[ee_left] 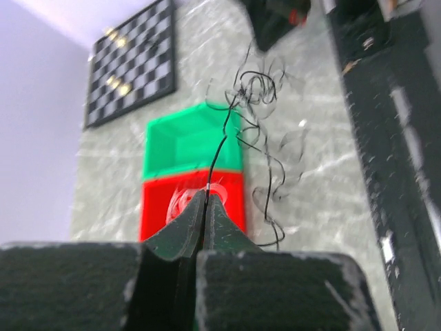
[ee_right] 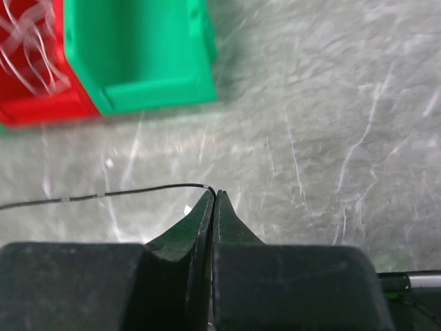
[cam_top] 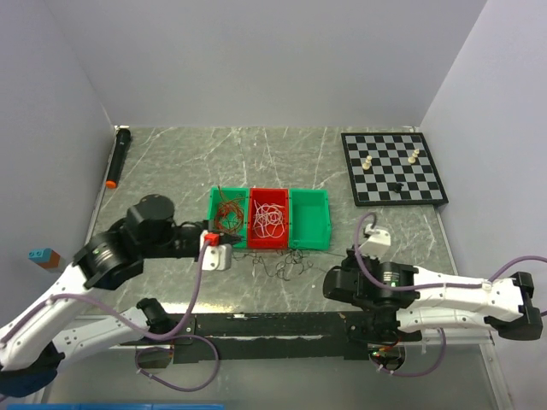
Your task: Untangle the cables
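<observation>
Sorting by colour looks well along: the red-brown cables (cam_top: pixel 226 215) lie in the left green bin (cam_top: pixel 214 198), the white cables (cam_top: pixel 270 219) fill the red bin (cam_top: pixel 269 247) in the middle, and the right green bin (cam_top: pixel 309 220) stands empty, presumably waiting for the last colour. That last colour, the black cables (cam_top: pixel 286 263), is a loose curly tangle hanging in the air, just near of the bins and between the two arms. The left gripper (ee_left: pixel 207 196) has its jaws pressed together on one thin strand of the black cables, which runs up from the tips toward the tangle; holding a single strand this way lets it be drawn out of the knot rather than dragging the whole clump. The right gripper (ee_right: pixel 213 194), low over the table to the right of the tangle, is likewise pinched closed on the very end of a black strand that trails off to its left. Whether both arms hold the same wire is hard to tell from these views, but opposed grips on either side suit pulling the tangle apart. The chessboard (cam_top: pixel 393 166) sits far right, well apart from the work
</observation>
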You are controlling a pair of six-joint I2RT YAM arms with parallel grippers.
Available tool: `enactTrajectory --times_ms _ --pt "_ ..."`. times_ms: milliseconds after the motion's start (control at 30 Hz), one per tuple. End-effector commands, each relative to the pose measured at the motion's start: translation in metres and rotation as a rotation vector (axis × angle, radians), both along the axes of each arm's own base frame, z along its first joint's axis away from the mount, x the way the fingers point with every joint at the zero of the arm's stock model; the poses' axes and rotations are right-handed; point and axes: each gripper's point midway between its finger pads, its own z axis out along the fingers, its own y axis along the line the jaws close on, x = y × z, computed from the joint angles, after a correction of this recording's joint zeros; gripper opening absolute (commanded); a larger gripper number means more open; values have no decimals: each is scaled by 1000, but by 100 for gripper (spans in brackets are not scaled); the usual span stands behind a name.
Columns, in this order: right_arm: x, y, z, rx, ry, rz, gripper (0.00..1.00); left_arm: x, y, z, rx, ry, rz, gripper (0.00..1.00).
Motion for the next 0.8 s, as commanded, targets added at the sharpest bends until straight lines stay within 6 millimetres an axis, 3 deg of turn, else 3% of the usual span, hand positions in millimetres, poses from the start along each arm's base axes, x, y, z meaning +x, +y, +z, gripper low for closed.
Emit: enactTrajectory --times_ms 0,67,167,233,333,600,767 --pt "12 -45 40 -2 -116 -181 0 29 42 30 -25 -184 249 1" --pt "14 -54 51 -1 -145 -215 0 50 65 69 -143 -331 424 1" --pt "18 -60 62 25 -170 -234 0 73 117 142 -350 -562 731 1" --pt "21 -62 69 39 -192 -232 0 71 153 190 -501 -645 890 1" --pt "23 -67 78 32 -217 -235 0 56 196 244 -662 -704 1024 1" --pt "22 -76 76 37 -217 -241 0 6 284 333 -975 -852 1249 1" --pt "19 -78 68 26 -195 -235 0 -28 323 375 -1131 -915 1297 1"
